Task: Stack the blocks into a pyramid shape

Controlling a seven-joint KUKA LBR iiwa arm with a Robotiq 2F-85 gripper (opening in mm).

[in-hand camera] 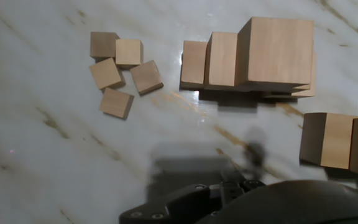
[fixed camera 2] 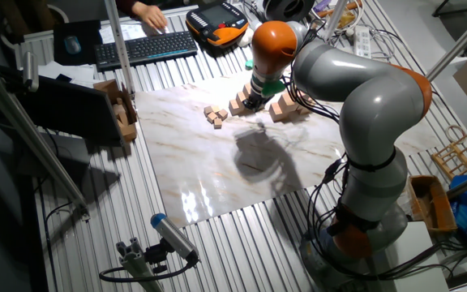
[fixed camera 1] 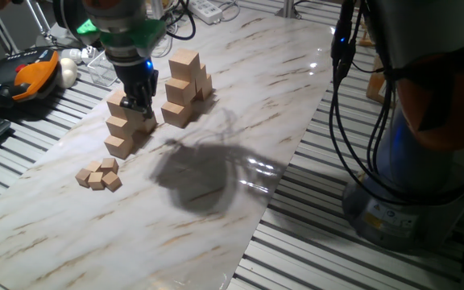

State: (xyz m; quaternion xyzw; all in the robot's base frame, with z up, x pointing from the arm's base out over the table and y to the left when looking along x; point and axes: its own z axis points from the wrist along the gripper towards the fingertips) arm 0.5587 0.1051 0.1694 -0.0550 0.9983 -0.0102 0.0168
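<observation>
**Empty hand at the stepped stack**

One fixed view: the hand [fixed camera 1: 139, 103] sits low on the stepped blocks [fixed camera 1: 125, 122]; whether it is clenched I cannot tell.

Other fixed view: a second pile [fixed camera 2: 285, 106] lies at 3 o'clock, near.

Hand view: small cubes [in-hand camera: 118, 70] at 9 o'clock (leave them).

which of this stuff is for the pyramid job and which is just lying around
For the job:
- stepped stack of blocks under the end effector
- second block pile beside it

Lying about:
- five small cubes on the marble board
- keyboard
- orange pendant
- power strip
</observation>
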